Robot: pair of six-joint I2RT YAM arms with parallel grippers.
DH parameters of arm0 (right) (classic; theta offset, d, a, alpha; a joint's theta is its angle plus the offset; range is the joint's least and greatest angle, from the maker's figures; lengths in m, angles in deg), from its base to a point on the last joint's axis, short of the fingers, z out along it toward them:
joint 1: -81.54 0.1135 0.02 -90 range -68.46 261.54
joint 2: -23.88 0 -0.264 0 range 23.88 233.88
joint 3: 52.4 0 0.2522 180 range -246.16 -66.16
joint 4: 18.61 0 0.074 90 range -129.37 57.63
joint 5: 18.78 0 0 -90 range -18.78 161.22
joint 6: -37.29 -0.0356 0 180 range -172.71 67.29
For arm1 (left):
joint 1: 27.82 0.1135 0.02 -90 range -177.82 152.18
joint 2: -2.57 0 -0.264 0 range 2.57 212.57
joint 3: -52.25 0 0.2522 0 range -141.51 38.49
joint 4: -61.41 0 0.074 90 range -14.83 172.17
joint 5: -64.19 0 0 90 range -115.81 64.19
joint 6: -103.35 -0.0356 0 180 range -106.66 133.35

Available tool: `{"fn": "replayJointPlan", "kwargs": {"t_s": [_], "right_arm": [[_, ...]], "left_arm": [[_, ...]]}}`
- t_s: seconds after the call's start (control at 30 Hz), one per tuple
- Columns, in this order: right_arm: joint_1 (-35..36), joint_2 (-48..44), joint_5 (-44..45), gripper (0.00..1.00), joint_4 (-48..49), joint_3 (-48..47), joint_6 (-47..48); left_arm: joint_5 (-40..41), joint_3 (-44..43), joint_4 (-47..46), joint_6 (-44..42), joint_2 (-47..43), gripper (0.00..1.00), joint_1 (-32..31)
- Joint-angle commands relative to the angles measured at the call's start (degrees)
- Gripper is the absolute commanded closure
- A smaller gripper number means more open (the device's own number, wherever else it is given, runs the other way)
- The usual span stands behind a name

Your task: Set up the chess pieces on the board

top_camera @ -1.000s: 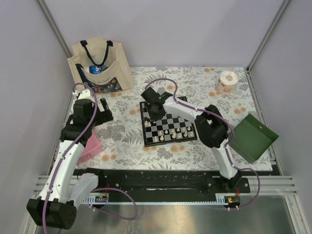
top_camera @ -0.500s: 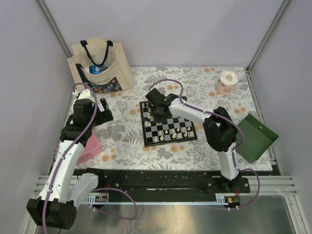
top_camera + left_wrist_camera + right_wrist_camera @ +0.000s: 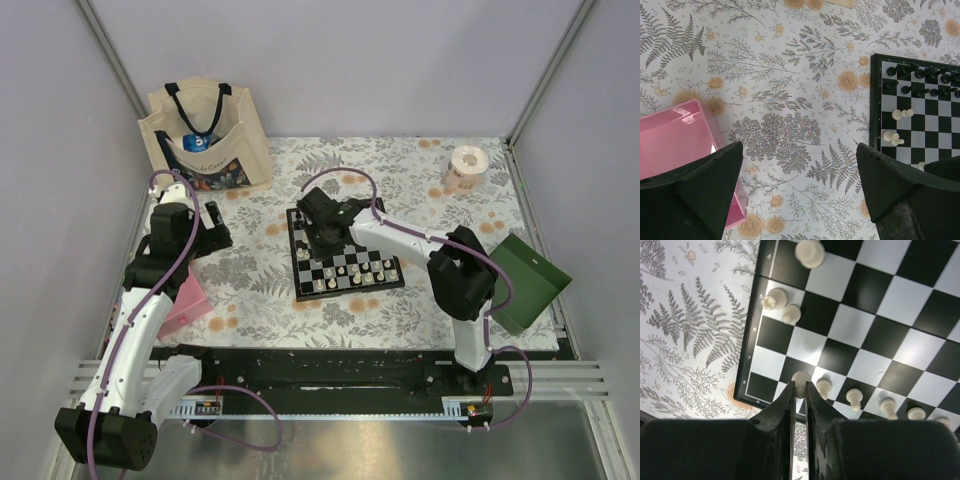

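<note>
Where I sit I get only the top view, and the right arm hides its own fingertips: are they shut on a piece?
Observer: Yes. The right wrist view shows the right gripper shut on a white piece near a corner of the board.
Operator: Is the left one holding anything?
Observer: No. Its wrist view shows the left gripper open, with only tablecloth in the gap.
Operator: And the black pieces under the arm?
Observer: The left wrist view shows black pieces standing in two rows along one board edge.
</note>
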Motion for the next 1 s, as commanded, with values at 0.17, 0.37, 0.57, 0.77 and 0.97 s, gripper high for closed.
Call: {"fn": "replayJointPlan", "kwargs": {"t_s": [0.17, 0.37, 0.57, 0.77, 0.97], "right_arm": [[2.38, 0.70, -1.07, 0.89, 0.03, 0.13, -0.74], [2.73, 1.66, -0.81, 0.89, 0.12, 0.66, -0.12], [2.73, 2.45, -0.99, 0.88, 0.56, 0.66, -0.12], [2.73, 2.62, -1.34, 0.87, 1.00, 1.01, -0.47], [2.73, 3.59, -1.34, 0.87, 1.17, 1.54, -0.47]], "left_arm": [[-0.68, 0.01, -2.20, -0.32, -0.80, 0.01, 0.33], [-0.76, 0.01, -2.11, -0.32, -0.89, 0.01, 0.33], [-0.76, 0.01, -2.28, -0.32, -0.63, 0.01, 0.33], [-0.94, 0.01, -2.11, -0.32, -0.54, 0.01, 0.33], [-0.94, 0.01, -2.28, -0.32, -0.54, 0.01, 0.33]]}}
